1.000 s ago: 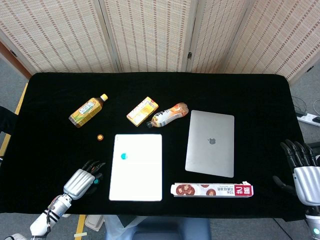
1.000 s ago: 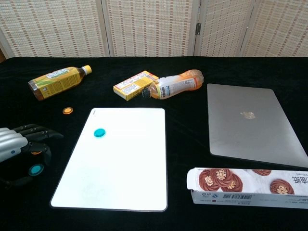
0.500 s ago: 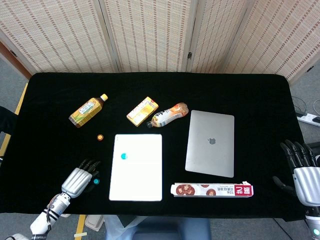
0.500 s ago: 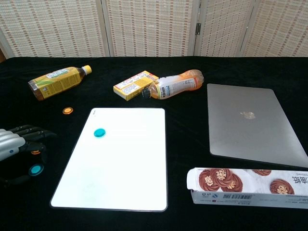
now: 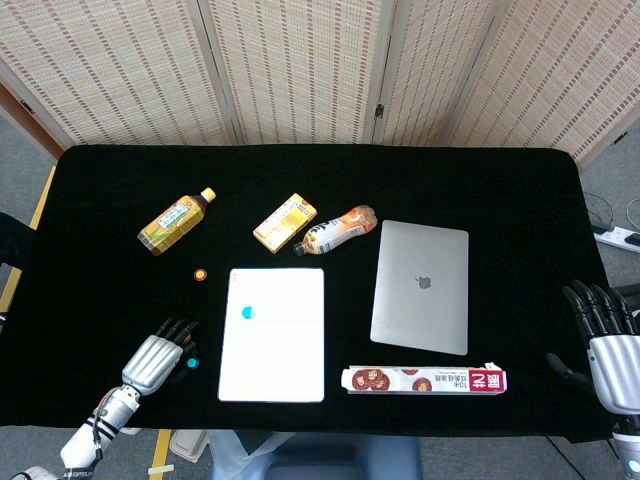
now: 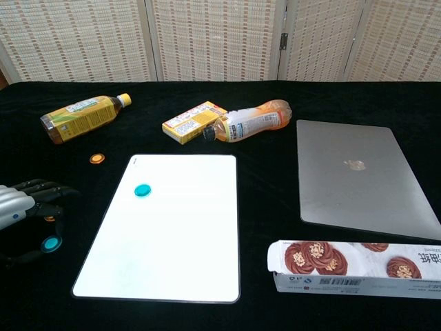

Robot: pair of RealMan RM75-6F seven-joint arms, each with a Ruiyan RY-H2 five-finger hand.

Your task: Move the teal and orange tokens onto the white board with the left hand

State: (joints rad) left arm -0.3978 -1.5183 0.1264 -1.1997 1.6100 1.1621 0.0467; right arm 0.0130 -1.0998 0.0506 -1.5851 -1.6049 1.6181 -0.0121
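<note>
The head view is looking steeply down from high above the near edge, taking in the whole black table [image 5: 480,190] with the folding screen [image 5: 300,70] running along 12 o'clock. The chest view is sitting lower and nearer, facing the screen [image 6: 207,41] at a shallow angle and cropping the table [image 6: 275,138] edges. Both views are sharing the white board [image 5: 272,335] [image 6: 165,227], the laptop [image 5: 421,286] [image 6: 355,176] and, toward 8 o'clock, the left hand [image 5: 152,364] [image 6: 21,207].

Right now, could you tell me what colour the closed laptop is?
Silver-grey laptop, clearest in the chest view.
</note>
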